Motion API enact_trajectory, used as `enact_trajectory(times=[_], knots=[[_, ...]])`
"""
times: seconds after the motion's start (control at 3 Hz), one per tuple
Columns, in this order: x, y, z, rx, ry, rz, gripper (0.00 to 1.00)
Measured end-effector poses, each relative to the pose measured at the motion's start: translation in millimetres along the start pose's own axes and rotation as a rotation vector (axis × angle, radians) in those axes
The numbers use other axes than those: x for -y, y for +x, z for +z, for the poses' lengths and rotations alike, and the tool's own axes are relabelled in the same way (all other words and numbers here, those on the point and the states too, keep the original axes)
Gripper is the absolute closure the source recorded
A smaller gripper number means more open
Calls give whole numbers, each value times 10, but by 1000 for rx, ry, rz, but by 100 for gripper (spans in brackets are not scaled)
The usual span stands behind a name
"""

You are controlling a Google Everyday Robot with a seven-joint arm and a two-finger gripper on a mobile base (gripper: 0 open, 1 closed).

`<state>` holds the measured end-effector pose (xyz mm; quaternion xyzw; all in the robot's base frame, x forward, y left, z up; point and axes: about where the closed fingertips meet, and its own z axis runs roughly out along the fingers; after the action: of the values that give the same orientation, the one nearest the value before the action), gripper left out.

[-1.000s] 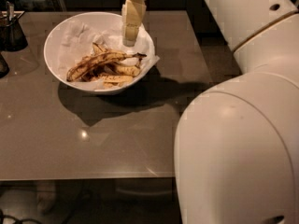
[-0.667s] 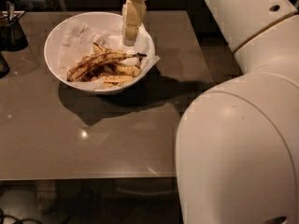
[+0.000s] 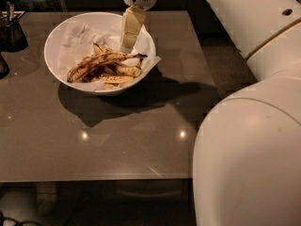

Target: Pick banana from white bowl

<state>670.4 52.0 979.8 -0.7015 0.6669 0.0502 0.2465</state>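
On the brown table (image 3: 117, 140) sat the white bowl (image 3: 47, 55), with crumpled white paper (image 3: 77, 32) inside it. The banana (image 3: 106, 60) lay in the bowl on top of some shorter banana pieces (image 3: 117, 79). It was long, a little bent and very brown. Its dark stem end pointed to the right side of the bowl.

The gripper (image 3: 125, 48) hung down into the bowl from above, at the far side. Its tip was just behind the banana, near the stem end. It was hard to say if it touched the peel. It was also not possible to tell if the gripper was open or closed, as it looked like one pale piece from this side.

So the job looked only begun. The gripper was at the bowl, but the banana was not lifted yet and did not look grabbed. What was left was to close on the banana and lift it out. A small dark container (image 3: 10, 32) stood at the left edge of the table, well apart from the bowl.
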Motion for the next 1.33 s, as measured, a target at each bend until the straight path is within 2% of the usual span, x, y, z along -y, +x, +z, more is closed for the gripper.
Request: enact_trajectory(times=[0.33, 1.0, 1.33], knots=[[-34, 31, 154, -2, -8, 48, 0], [16, 0, 343, -49, -5, 61, 2], [-7, 13, 444, -57, -17, 65, 7]])
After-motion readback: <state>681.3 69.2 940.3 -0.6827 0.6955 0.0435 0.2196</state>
